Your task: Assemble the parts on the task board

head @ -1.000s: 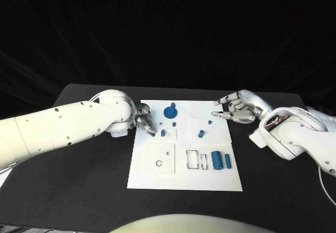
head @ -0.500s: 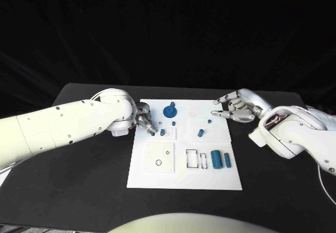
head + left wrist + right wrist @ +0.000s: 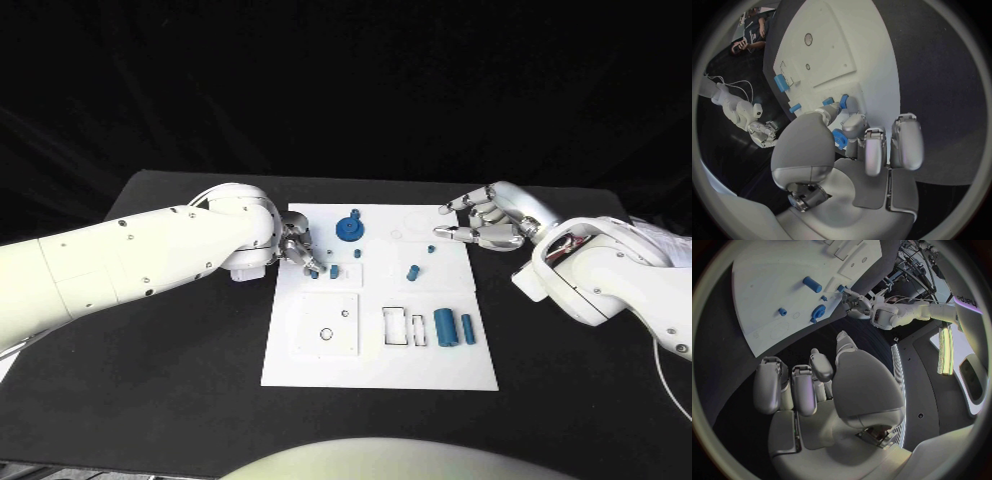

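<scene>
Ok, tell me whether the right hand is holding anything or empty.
Empty. The right hand hovers over the task board's far right corner, fingers loosely curled with nothing between them.

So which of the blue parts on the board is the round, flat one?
The disc-shaped part near the task board's far edge. The other blue parts are small pegs or long cylinders.

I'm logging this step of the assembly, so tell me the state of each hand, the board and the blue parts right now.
left hand: fingertips above the task board, near a small blue part
right hand: holds nothing, fingers apart, beside the board's far right corner
task board: lying flat on the table
blue gear: on the board's far side
two blue cylinders: lying side by side
</scene>
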Controlling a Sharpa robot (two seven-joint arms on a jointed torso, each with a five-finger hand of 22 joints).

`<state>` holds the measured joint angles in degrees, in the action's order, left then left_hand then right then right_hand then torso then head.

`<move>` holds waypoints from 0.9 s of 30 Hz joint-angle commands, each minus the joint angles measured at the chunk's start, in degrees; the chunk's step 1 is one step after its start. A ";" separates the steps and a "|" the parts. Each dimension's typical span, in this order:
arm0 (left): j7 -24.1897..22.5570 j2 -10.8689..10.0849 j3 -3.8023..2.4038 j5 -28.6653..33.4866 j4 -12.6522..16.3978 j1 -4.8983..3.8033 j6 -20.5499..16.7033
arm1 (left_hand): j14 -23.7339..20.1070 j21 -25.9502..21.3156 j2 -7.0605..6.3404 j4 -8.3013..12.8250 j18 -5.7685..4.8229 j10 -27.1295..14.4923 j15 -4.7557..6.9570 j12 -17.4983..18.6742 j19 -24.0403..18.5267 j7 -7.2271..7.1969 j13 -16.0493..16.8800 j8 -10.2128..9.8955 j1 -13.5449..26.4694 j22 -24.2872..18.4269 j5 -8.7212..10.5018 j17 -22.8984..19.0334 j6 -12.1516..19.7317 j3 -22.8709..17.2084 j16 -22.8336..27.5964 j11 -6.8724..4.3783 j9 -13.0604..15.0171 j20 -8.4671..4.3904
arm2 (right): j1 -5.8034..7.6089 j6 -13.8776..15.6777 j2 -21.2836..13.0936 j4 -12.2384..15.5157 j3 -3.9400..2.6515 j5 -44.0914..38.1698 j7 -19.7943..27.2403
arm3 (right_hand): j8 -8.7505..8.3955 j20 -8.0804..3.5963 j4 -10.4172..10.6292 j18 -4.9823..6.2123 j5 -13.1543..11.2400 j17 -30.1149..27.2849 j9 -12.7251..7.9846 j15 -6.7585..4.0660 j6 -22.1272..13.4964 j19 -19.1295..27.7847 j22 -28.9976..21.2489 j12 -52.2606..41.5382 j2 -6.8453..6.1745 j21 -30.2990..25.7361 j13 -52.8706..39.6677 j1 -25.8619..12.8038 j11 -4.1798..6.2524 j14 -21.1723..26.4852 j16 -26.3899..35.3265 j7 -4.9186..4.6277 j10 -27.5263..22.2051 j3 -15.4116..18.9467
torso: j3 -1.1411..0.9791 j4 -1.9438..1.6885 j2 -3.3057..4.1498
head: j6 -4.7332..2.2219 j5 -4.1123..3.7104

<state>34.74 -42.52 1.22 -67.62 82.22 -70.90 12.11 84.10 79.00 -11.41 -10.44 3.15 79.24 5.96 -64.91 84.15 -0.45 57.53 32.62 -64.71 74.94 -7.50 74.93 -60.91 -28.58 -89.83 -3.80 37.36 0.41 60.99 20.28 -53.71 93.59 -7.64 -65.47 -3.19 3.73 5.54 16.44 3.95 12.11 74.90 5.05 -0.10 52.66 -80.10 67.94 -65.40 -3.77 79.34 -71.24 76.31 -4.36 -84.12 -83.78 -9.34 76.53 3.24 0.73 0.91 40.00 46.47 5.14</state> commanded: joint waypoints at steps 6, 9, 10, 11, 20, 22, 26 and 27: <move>0.78 0.28 0.20 -0.57 -0.88 0.26 1.51 | 5.90 0.46 0.42 -2.09 -0.64 0.30 0.53 -0.32 2.98 0.17 0.15 0.55 1.65 7.44 -0.01 15.07 -0.38 3.96 -0.17 -0.03 0.29 -0.50 | -0.05 -0.66 0.01 0.09 0.00 0.00 0.45 | 0.05 0.06 -0.15 0.51 0.21 4.55 0.05 -0.24 0.28 0.35 -0.15 0.23 0.38 -0.25 0.12 0.04 0.21 -3.44 0.25 0.12 -0.39 0.36 | -0.03 0.01 -0.06 | -0.06 0.07; 0.77 0.20 0.17 -0.61 -1.00 0.26 1.30 | 5.90 0.55 0.52 -3.32 -0.67 0.36 0.51 -0.35 3.03 0.20 0.18 0.67 2.11 7.58 -0.02 15.07 -0.53 6.50 -0.17 -0.01 0.40 -0.51 | -0.05 -0.65 0.01 0.06 0.00 0.01 0.45 | 0.05 0.06 -0.15 0.52 0.21 4.54 0.05 -0.24 0.28 0.36 -0.17 0.23 0.39 -0.26 0.12 0.04 0.21 -3.44 0.26 0.12 -0.39 0.37 | -0.02 0.01 -0.07 | -0.15 0.02; 0.75 0.14 0.15 -0.62 -0.97 0.26 1.08 | 5.90 0.57 0.51 -3.76 -0.68 0.36 0.50 -0.34 3.04 0.21 0.17 0.70 2.31 7.62 -0.04 15.07 -0.58 7.49 -0.17 -0.01 0.43 -0.50 | -0.05 -0.66 0.01 0.05 0.00 0.02 0.46 | 0.05 0.06 -0.15 0.53 0.22 4.52 0.05 -0.24 0.28 0.38 -0.22 0.22 0.39 -0.28 0.11 0.02 0.21 -3.44 0.28 0.12 -0.39 0.39 | -0.01 0.04 -0.06 | -0.15 0.02; 0.72 0.08 0.13 -0.62 -0.91 0.26 0.83 | 5.90 0.58 0.54 -4.27 -0.69 0.38 0.48 -0.36 3.05 0.22 0.18 0.74 2.55 7.65 -0.05 15.07 -0.64 8.60 -0.17 0.00 0.46 -0.49 | -0.05 -0.67 0.02 0.03 0.00 0.02 0.47 | 0.05 0.06 -0.15 0.53 0.22 4.52 0.05 -0.24 0.28 0.38 -0.22 0.22 0.39 -0.28 0.11 0.02 0.21 -3.44 0.28 0.12 -0.39 0.39 | 0.01 0.06 -0.07 | -0.23 -0.01; -0.09 -1.45 -0.09 0.85 0.66 0.25 -3.81 | 5.90 0.60 3.20 -6.25 -0.70 0.38 0.49 -0.05 3.12 0.21 -0.23 0.92 4.80 7.93 -0.03 15.07 -0.78 20.02 -0.17 0.03 0.69 -0.49 | -0.08 -0.86 0.07 -0.12 0.00 0.11 0.60 | 0.04 0.06 -0.14 0.53 0.23 4.51 0.05 -0.24 0.27 0.39 -0.23 0.26 0.40 -0.29 0.14 0.00 0.20 -3.43 0.28 0.11 -0.41 0.41 | 0.05 0.01 -0.06 | -0.50 -0.26; -1.02 -1.98 -0.17 1.56 1.16 0.22 -5.49 | 5.90 0.30 4.02 -6.28 -0.65 0.25 0.51 0.20 3.06 0.23 -0.53 0.90 5.17 7.78 -0.04 15.07 -0.64 21.58 -0.17 0.03 0.72 -0.49 | -0.10 -0.87 0.08 -0.16 0.00 0.12 0.59 | 0.03 0.06 -0.12 0.53 0.25 4.49 0.05 -0.24 0.26 0.40 -0.26 0.32 0.42 -0.31 0.19 -0.04 0.20 -3.43 0.30 0.11 -0.45 0.45 | 0.03 -0.04 -0.08 | -0.54 -0.36; -5.02 -2.80 -0.28 4.14 1.91 0.17 -11.07 | 5.90 -2.12 5.50 -6.25 -0.12 -1.50 0.34 2.76 2.38 0.71 -3.54 0.43 5.26 6.27 -0.06 15.07 0.82 23.67 -0.17 0.39 0.69 -0.44 | -0.13 -0.86 0.08 -0.20 0.01 0.12 0.57 | 0.02 0.06 -0.11 0.53 0.31 4.48 0.05 -0.24 0.24 0.39 -0.25 0.30 0.46 -0.32 0.19 -0.08 0.20 -3.43 0.31 0.11 -0.44 0.48 | 0.01 -0.09 -0.05 | -0.60 -0.42; -6.53 -2.94 -0.30 5.38 2.01 0.17 -13.02 | 5.90 -3.39 5.94 -6.32 0.14 -3.01 0.25 5.14 2.00 0.94 -6.31 0.15 5.18 5.48 -0.08 15.07 1.57 24.29 -0.17 0.66 0.63 -0.37 | -0.14 -0.87 0.08 -0.21 0.01 0.13 0.57 | 0.02 0.06 -0.11 0.53 0.31 4.48 0.05 -0.24 0.24 0.39 -0.25 0.30 0.46 -0.32 0.19 -0.08 0.20 -3.43 0.31 0.11 -0.44 0.48 | 0.01 -0.09 -0.05 | -0.61 -0.40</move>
<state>33.47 -45.39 1.00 -66.19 83.86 -70.68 6.55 83.96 76.14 -5.94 -16.73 3.14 76.86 6.23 -60.70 83.94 0.43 52.27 33.00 -59.58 74.92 -7.60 74.92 -59.78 -4.63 -89.83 -3.26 38.00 0.21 60.92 20.19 -53.68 93.38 -7.64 -65.27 -3.13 3.73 5.55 16.28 3.96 12.10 74.94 5.03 -0.10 52.66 -80.11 67.77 -65.40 -3.78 79.34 -71.10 76.31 -4.15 -84.13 -83.78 -9.35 76.32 3.39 0.76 0.87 39.94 45.92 4.76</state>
